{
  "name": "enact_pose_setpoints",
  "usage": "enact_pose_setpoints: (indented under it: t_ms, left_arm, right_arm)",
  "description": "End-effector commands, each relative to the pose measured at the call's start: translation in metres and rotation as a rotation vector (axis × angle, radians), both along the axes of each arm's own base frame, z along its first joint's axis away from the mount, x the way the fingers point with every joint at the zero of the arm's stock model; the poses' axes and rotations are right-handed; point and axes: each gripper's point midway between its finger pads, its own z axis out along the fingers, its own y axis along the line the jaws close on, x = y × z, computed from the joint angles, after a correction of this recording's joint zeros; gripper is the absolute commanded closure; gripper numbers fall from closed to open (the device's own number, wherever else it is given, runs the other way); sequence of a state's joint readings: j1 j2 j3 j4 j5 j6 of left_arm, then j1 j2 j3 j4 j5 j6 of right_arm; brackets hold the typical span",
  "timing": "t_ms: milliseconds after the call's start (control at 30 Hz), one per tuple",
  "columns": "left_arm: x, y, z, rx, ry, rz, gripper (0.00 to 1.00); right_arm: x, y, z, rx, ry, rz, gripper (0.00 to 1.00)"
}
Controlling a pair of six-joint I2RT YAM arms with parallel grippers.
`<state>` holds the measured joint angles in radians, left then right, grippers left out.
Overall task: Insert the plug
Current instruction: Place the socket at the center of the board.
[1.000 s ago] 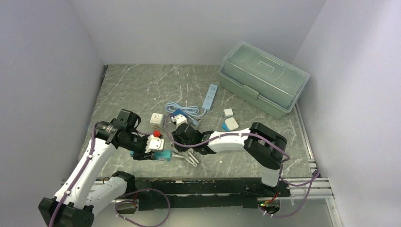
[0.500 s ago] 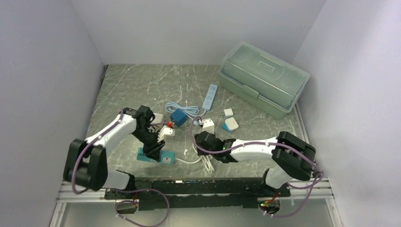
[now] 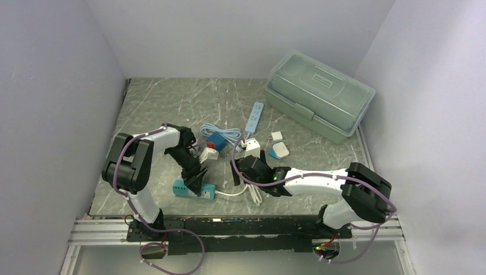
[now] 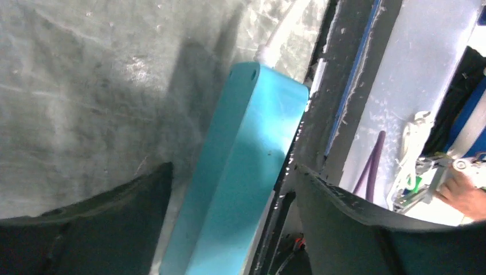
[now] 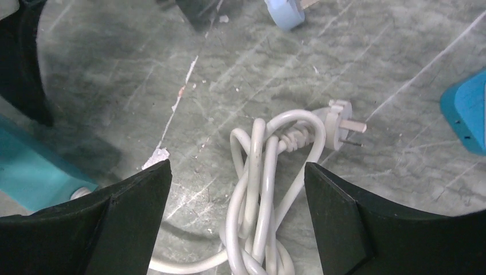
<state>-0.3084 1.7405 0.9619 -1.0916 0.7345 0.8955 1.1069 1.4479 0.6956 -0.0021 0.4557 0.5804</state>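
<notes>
I judge the left gripper [image 4: 229, 169], spread astride the teal plastic power strip [image 4: 252, 126], set to steady it; right gripper [image 5: 238, 169] spread, white corded plug [image 5: 341, 121] free at two o'clock.

The table [image 3: 155, 103] shows bare marble along its back and left side, giving room to pass. The lidded storage box [image 3: 318, 94] blocks the far right corner. The centre is crowded by a blue cube [image 3: 216, 141], white adapters [image 3: 279, 150] and a slim light-blue strip [image 3: 254, 117]. Near the front lie the teal power strip [image 3: 181, 188] and coiled white cord [image 5: 258, 189]; bare stone surrounds its plug [image 5: 339, 122].
</notes>
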Motion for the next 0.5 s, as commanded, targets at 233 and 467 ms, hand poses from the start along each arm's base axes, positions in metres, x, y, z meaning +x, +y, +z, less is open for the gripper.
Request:
enact_pose_setpoints:
  t_ms: [233, 467]
  left_arm:
    - [0.041, -0.002, 0.031, -0.012, -0.301, 0.115, 0.0]
    - [0.065, 0.012, 0.1, -0.06, -0.504, 0.183, 0.0]
  right_arm:
    - [0.008, 0.02, 0.053, 0.096, -0.142, 0.103, 0.09]
    - [-0.037, 0.068, 0.081, 0.142, -0.245, 0.462, 0.1]
